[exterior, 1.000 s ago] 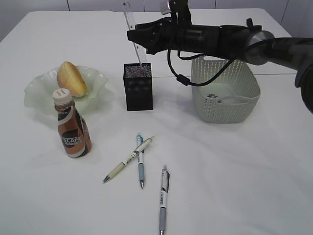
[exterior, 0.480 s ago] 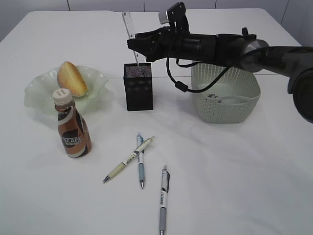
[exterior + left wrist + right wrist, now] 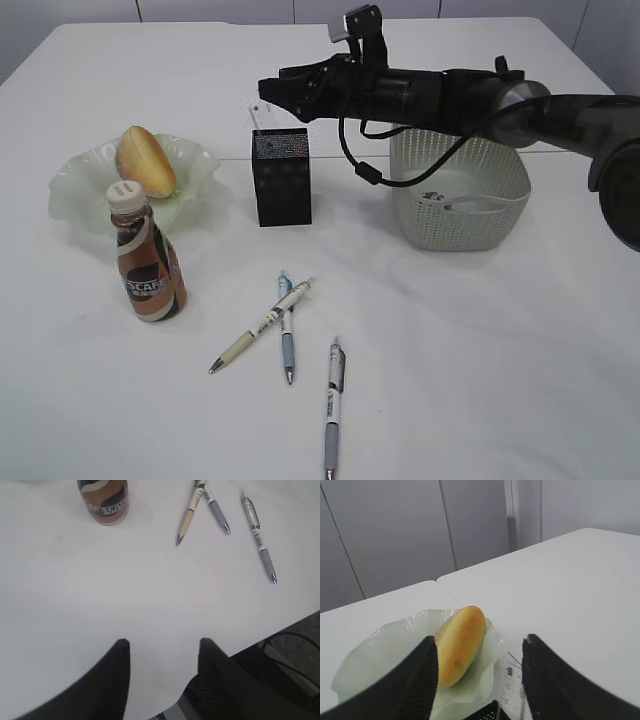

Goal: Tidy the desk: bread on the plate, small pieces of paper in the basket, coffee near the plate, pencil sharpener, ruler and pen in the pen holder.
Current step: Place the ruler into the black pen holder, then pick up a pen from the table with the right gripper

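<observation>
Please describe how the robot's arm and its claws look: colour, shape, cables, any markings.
The right arm is a glossy black tube with a silvery metal joint and a black cable looping beneath it. A small grey camera block sits on top near the right claw. The fingers are matte black, broad and tapering. The left claw has similar black fingers. No markings are visible.

Exterior view high at front, slanting down over whole desk (image 3: 480, 340), left wrist view low over near edge, facing coffee (image 3: 103, 500) shared with exterior, right wrist view close above pen holder (image 3: 482, 714), facing bread (image 3: 460, 642), also shared
</observation>
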Controlling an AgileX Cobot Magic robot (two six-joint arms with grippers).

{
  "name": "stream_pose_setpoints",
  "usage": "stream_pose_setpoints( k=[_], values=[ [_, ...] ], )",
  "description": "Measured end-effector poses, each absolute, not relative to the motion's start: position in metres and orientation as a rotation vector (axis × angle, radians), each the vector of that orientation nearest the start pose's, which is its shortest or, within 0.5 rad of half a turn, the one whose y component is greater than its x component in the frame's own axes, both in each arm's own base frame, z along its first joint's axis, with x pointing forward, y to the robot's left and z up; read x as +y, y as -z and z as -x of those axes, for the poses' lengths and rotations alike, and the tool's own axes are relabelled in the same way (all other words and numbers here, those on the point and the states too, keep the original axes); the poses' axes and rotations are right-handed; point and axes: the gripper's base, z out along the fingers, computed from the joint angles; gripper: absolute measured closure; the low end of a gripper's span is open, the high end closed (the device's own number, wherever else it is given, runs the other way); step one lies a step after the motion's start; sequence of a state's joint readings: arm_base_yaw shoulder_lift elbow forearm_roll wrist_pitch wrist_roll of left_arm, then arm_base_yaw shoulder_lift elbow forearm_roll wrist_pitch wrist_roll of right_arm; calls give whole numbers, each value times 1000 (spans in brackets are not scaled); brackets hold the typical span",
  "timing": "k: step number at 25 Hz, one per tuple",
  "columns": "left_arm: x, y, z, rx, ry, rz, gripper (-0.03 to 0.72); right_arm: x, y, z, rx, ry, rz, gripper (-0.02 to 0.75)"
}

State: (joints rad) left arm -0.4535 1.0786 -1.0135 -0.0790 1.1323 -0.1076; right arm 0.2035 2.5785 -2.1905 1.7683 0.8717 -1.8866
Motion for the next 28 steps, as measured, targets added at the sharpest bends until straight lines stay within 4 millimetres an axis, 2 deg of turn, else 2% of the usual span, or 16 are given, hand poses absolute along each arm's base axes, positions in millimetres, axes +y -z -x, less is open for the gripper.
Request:
stream_pose_setpoints(
  k=[3,6,10,13,16,19,21,23,25,28],
  values=[
    [-90,-336,-169,2671,279,-443,356,181,-185,-540,1497,-863,786,335],
    [-90,-336,-169,2671,279,-443,356,180,-197,-539,1557,-875,752,332],
    [-90,-336,-169,2671,279,-443,356,176,-227,-529,1695,-832,807,332],
    [-90,-336,-169,2671,279,-443,356,170,-252,-519,1855,-791,785,332],
    [-90,-336,-169,2670,279,-444,356,169,-286,-504,1954,-760,736,332],
    [-90,-336,-169,2670,279,-444,356,177,-318,-482,2027,-712,747,332],
    [-89,-336,-168,2677,277,-446,356,189,-331,-463,2105,-654,795,332],
    [-89,-336,-168,2689,273,-448,356,197,-337,-447,2215,-581,808,332],
    [-89,-335,-167,2699,273,-450,356,206,-336,-434,2329,-540,814,332],
    [-88,-335,-166,2707,270,-452,356,209,-327,-422,2495,-481,798,332]
  ],
)
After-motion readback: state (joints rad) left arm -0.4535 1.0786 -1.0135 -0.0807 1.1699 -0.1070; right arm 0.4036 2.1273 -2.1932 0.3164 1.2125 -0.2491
